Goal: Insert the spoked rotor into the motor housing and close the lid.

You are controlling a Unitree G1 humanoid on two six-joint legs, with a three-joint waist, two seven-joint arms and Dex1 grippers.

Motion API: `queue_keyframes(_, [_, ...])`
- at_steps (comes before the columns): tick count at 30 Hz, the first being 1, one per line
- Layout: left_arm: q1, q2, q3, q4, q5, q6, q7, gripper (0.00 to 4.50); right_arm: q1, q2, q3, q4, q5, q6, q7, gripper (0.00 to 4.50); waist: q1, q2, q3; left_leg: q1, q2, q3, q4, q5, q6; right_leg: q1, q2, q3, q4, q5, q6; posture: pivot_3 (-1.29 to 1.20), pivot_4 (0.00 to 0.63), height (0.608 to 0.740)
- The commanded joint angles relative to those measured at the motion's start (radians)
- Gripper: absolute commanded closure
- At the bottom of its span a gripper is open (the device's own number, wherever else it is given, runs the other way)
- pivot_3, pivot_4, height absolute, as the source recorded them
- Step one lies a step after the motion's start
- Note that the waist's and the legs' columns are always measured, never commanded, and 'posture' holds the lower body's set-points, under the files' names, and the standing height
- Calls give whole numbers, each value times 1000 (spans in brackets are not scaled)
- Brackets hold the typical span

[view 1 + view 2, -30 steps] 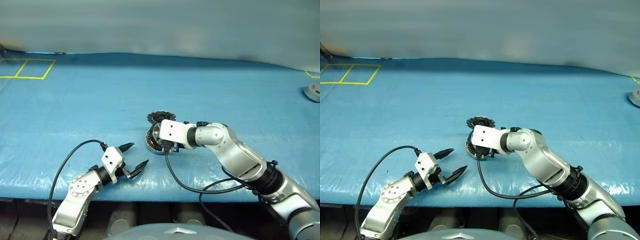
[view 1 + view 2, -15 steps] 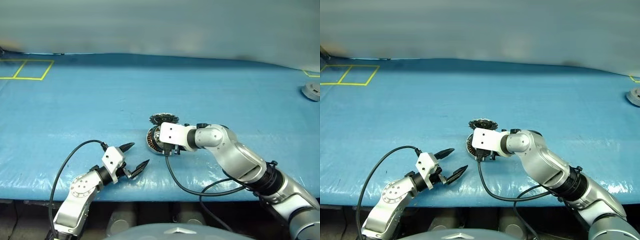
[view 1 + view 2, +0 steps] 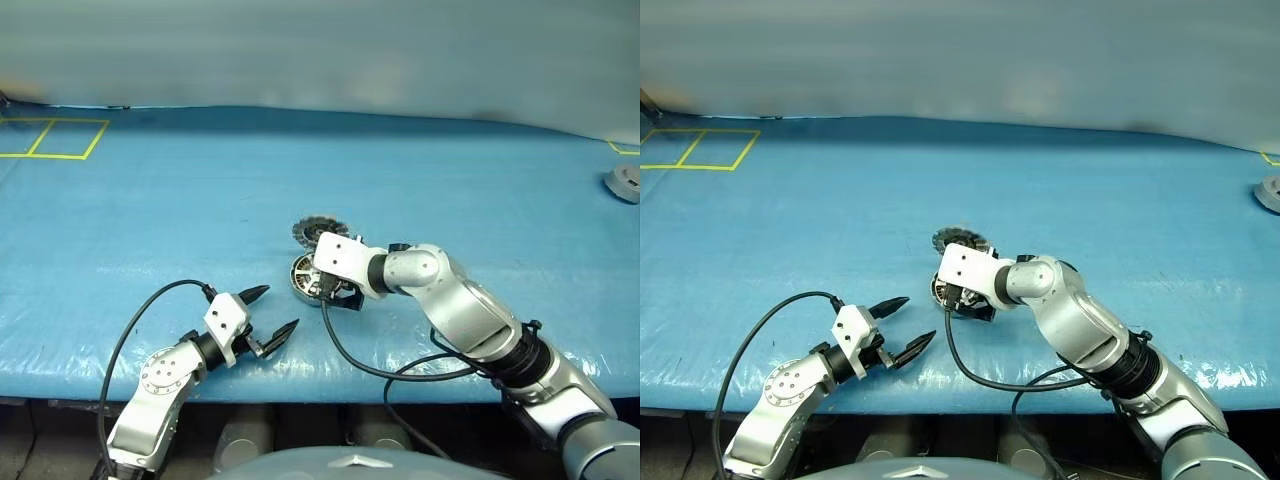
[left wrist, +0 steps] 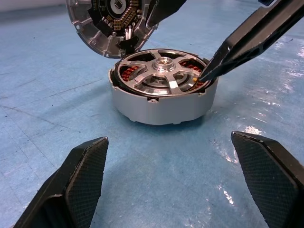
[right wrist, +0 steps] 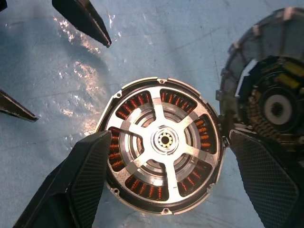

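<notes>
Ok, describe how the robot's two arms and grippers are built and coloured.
Both arms are silver-grey metal with black joint rings. Each wrist carries a white block, and a black cable loops from it back along the arm. The left gripper and right gripper each have two black fingers: pointed, tapering tips and finely textured pads.

The setting is a robotics test bench in a lab or workshop. The work surface is a long table (image 3: 200, 200) covered edge to edge with a blue plastic sheet (image 3: 480, 190), wrinkled and glossy along the front edge. Yellow tape squares (image 3: 55, 137) mark out zones at the far left corner. A plain grey backdrop (image 3: 320, 50) runs behind the far edge. A grey machined part (image 3: 625, 183) lies at the far right edge. Black cables (image 3: 130, 335) hang over the front edge.
</notes>
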Motion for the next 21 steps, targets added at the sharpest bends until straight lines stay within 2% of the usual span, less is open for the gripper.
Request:
queue_keyframes(1, [-12, 3, 2, -27, -7, -12, -6, 0, -14, -1, -38, -43, 19, 11, -15, 306, 0, 0, 0, 0, 0, 0, 0, 0, 0, 0, 0, 0, 0, 0, 0, 0, 150, 740])
queue_keyframes(4, [-17, 4, 3, -24, -7, -13, -8, 0, 0, 10, -93, -68, 60, 41, -17, 850, 0, 0, 0, 0, 0, 0, 0, 0, 0, 0, 0, 0, 0, 0, 0, 0, 150, 740])
queue_keyframes(9, [-21, 7, 5, -23, -7, -10, -10, 0, -2, -53, -213, -86, 146, 73, 20, 2520, 1, 0, 0, -1, 0, 0, 0, 0, 0, -1, 0, 0, 0, 0, 0, 0, 150, 740])
queue_keyframes(12, [-24, 8, 7, -21, -10, -8, -11, 0, 8, -81, -224, -92, 190, 76, 36, 3513, 2, 0, 0, -1, -1, 0, 0, 0, 0, -1, 0, 0, 0, 0, 0, 0, 150, 740])
queue_keyframes(15, [-24, 7, 7, -21, -12, -7, -11, 0, 29, -33, -235, -98, 238, 99, 12, 4470, -2, 0, 0, -1, 0, 0, 0, 0, 0, -1, 0, 0, 0, 0, 0, 0, 150, 740])
queue_keyframes(21, [-11, 5, 9, -30, -12, -2, -3, 0, 149, 158, -235, -84, 231, 88, -175, 4470, -2, 0, 0, -1, 0, 0, -1, 0, 0, -2, 1, 0, 0, 1, 2, 0, 150, 740])
